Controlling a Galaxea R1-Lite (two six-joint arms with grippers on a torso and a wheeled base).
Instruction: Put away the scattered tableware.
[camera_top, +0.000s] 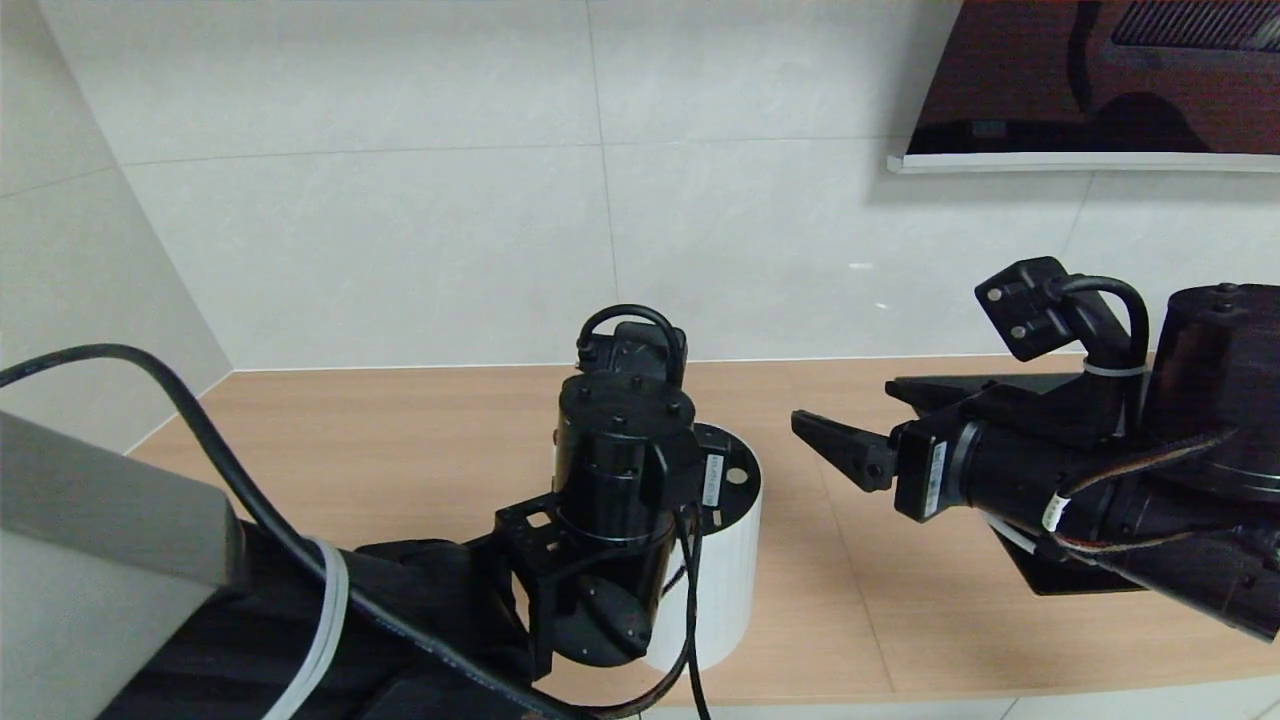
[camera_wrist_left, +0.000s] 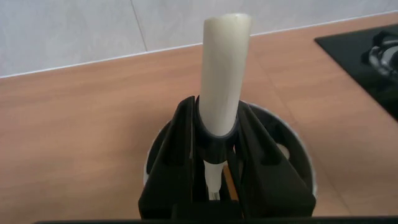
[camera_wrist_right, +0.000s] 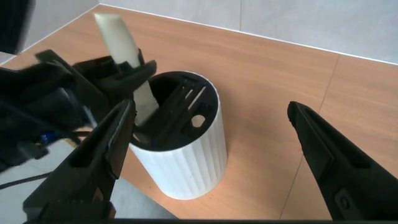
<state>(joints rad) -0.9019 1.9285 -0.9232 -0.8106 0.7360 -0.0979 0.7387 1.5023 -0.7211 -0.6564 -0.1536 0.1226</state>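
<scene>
A white ribbed utensil holder (camera_top: 722, 580) with a black slotted top stands on the wooden counter (camera_top: 400, 440). My left gripper (camera_wrist_left: 217, 134) hangs just over the holder's rim (camera_wrist_left: 298, 149), shut on a utensil with a cream handle (camera_wrist_left: 225, 62) and a black collar. The handle leans upward, and the utensil's lower end is down in the holder, out of sight. In the right wrist view the holder (camera_wrist_right: 186, 162) sits in front of my right gripper (camera_wrist_right: 211, 109). That gripper stands open and holds nothing, to the right of the holder (camera_top: 845, 405).
A black cooktop (camera_top: 1060, 580) lies on the counter at the right, under my right arm, and its corner (camera_wrist_left: 367, 56) is near the holder. A tiled wall runs behind. The counter's front edge is close below the holder. Bare wood lies to the left.
</scene>
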